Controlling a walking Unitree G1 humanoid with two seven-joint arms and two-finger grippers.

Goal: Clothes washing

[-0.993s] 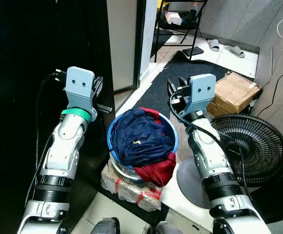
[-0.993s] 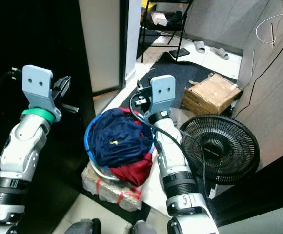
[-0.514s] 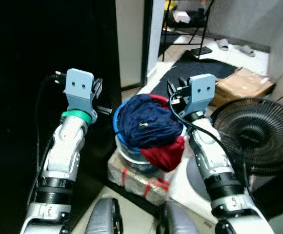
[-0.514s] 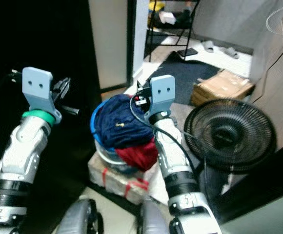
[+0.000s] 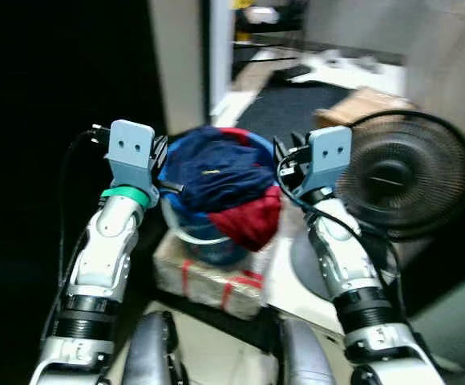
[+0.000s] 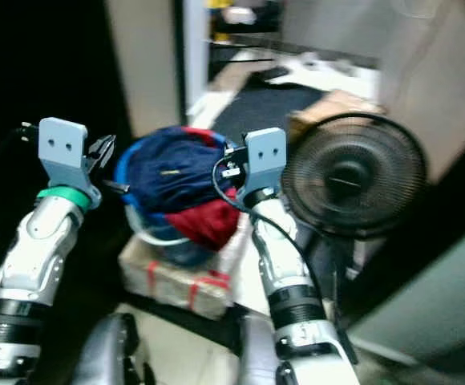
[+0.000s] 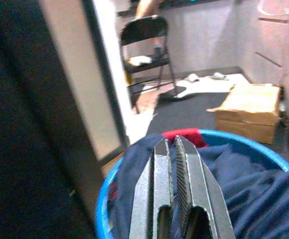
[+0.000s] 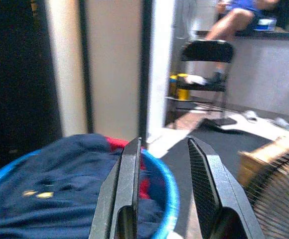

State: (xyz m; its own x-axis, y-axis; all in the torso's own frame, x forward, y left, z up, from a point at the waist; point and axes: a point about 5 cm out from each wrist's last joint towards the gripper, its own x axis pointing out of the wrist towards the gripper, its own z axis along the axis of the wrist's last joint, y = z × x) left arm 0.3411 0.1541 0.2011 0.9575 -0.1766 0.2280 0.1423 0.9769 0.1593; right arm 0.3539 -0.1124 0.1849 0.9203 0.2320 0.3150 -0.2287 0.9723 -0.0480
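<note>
A blue basin [image 5: 186, 228] heaped with navy and red clothes [image 5: 216, 172] sits on a wrapped block [image 5: 208, 277] on the floor, between the two raised arms. The left gripper [image 7: 174, 149] hovers at the basin's rim, fingers closed on nothing. The right gripper [image 8: 162, 164] hovers at the opposite rim, fingers apart, empty. A fan [image 5: 397, 172] stands to the right. This looks like the approach; next, each gripper likely needs to grasp the rim.

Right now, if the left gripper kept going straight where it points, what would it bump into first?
Most likely the navy garment heaped in the blue basin; the left gripper points low across it, though depth is unclear.
</note>
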